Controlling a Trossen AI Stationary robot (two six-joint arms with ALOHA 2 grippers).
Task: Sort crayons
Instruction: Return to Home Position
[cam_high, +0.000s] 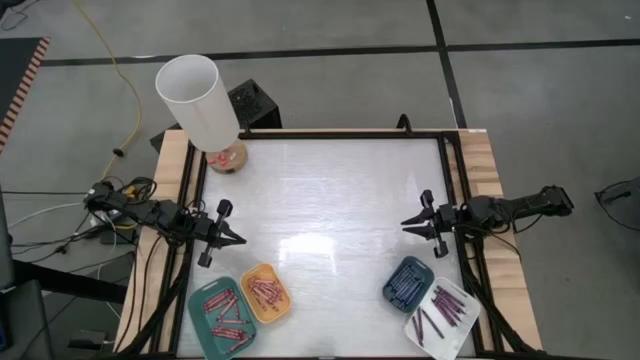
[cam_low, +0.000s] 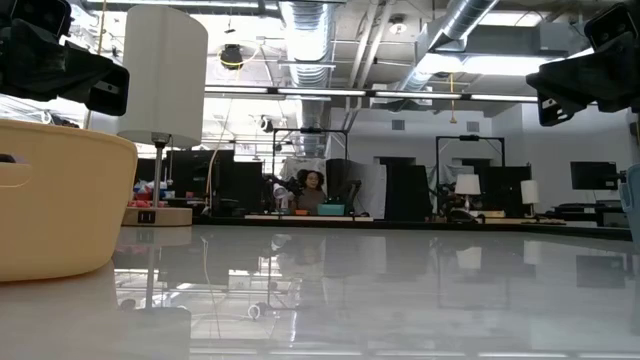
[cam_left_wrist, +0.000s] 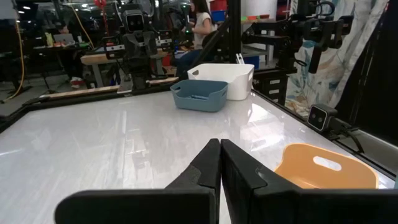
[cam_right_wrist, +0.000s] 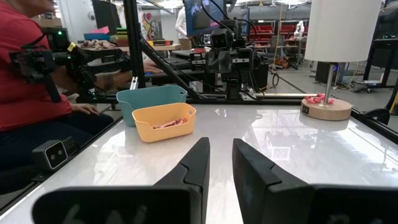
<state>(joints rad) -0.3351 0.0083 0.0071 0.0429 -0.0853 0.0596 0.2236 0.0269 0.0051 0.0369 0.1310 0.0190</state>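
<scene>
No loose short wax crayons (cam_high: 224, 315) show on the glossy white bench (cam_high: 330, 190); they lie in the teal plastic tray (cam_high: 196, 300) and yellow plastic tray (cam_high: 285, 303) near the left tool (cam_high: 238, 240), its fingers together, and in the dark-blue plastic tray (cam_high: 426, 268) and white plastic tray (cam_high: 455, 335) near the right tool (cam_high: 405, 222), its fingers slightly apart; both tools are empty; sorting seems finished, so the next move only calls for settling both arms home.
</scene>
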